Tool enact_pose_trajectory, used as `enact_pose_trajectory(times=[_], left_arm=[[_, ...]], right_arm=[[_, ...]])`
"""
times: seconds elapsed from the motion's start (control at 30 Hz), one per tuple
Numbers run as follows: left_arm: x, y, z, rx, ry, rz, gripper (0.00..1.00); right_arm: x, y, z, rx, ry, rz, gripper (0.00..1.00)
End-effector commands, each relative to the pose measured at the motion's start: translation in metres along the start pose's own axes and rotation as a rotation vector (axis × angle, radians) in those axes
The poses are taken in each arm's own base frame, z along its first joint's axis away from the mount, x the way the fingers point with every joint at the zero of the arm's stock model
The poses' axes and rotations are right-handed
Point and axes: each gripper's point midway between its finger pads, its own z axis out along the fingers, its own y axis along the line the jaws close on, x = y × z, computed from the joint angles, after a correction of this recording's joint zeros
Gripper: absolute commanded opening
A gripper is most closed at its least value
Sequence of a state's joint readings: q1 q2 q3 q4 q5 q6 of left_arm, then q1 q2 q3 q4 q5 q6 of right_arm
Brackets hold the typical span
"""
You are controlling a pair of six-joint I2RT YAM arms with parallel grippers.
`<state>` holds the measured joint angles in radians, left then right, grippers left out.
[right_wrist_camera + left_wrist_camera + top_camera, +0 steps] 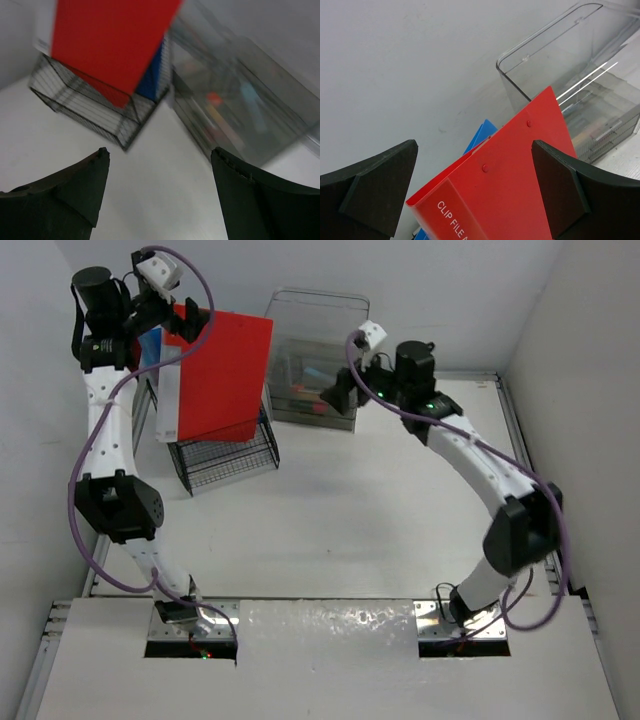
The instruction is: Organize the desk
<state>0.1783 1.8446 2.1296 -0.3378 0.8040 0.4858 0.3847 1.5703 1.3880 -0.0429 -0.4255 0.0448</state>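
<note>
While my left gripper (474, 150) and right gripper (160, 152) gape wide, empty, I count one red file (225, 370), one blue folder (480, 134), one wire rack (230, 455) and one clear drawer box (315, 350) on the desk (350, 530).

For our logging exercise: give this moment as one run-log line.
left gripper: open around red clip file | file: in wire rack | right gripper: open, empty, by drawer box

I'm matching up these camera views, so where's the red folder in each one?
Top external: folder upper left, standing in the rack.
Left wrist: folder lower centre, inside the open left gripper.
Right wrist: folder top left, above the rack.
Shared landmark: the drawer box, right of the folder in all three.
</note>
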Motion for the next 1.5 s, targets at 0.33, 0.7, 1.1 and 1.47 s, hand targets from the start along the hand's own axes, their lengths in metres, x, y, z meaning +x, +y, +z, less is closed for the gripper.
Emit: enact_pose_trajectory(times=[0.33, 0.7, 1.1, 1.47], left_arm=[[-0.06, 0.032, -0.081, -0.302, 0.056, -0.037, 0.96], [0.014, 0.011, -0.082, -0.261, 0.218, -0.154, 0.96], [0.053, 0.0, -0.06, -0.162, 0.253, -0.139, 0.96], [0.074, -0.003, -0.041, -0.119, 0.244, -0.179, 0.96]], right_arm=[[-0.086, 0.035, 0.136, -0.431, -0.369, 0.271, 0.75], [-0.043, 0.039, 0.196, -0.383, -0.352, 0.324, 0.74], [0.002, 0.038, 0.218, -0.263, -0.281, 0.351, 0.72], [0.026, 0.046, 0.234, -0.28, -0.272, 0.395, 0.73]])
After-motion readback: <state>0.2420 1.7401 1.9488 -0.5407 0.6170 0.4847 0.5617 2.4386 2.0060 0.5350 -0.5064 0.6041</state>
